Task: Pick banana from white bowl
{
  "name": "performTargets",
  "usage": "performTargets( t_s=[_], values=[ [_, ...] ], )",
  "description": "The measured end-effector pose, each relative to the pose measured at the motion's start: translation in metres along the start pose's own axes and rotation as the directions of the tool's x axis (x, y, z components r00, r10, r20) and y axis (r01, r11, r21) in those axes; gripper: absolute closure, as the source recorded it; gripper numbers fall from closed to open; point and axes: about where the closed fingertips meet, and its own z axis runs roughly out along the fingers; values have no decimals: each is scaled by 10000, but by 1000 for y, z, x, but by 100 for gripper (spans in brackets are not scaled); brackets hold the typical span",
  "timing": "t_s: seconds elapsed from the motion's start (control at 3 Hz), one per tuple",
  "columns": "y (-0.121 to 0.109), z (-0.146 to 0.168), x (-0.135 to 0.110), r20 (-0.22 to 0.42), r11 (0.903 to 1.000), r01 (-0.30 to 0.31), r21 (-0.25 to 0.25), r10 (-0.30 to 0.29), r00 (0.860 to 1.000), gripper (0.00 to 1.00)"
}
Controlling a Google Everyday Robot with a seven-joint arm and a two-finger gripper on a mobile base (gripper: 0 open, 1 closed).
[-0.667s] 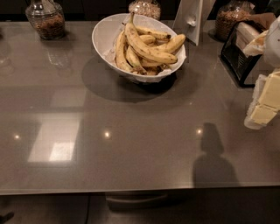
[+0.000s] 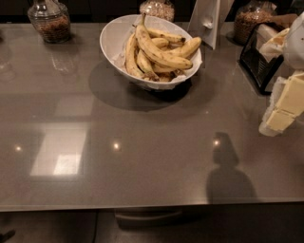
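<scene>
The white bowl (image 2: 114,40) stands at the back middle of the grey table (image 2: 142,156). It holds several yellow bananas (image 2: 159,54) with brown spots, piled across each other; the top one lies diagonally with its stem pointing up at the back. My gripper (image 2: 282,111) is at the right edge of the view, cream-coloured, hanging above the table well to the right of the bowl and somewhat nearer to me. It holds nothing that I can see. The white arm (image 2: 297,42) rises behind it.
Glass jars stand along the back: one at the left (image 2: 49,21), one behind the bowl (image 2: 157,8), one at the right (image 2: 251,21). A white sign holder (image 2: 206,21) stands right of the bowl. A black rack with napkins (image 2: 263,54) sits at the right.
</scene>
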Motion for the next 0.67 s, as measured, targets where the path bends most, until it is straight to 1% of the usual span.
performTargets(
  t_s=[0.33,0.67],
  values=[
    [-12,5,-39,1514,9999,124,-12,-120,9884,0],
    [-27,14,-82,2820,9996,134,-244,-60,9594,0]
  ],
)
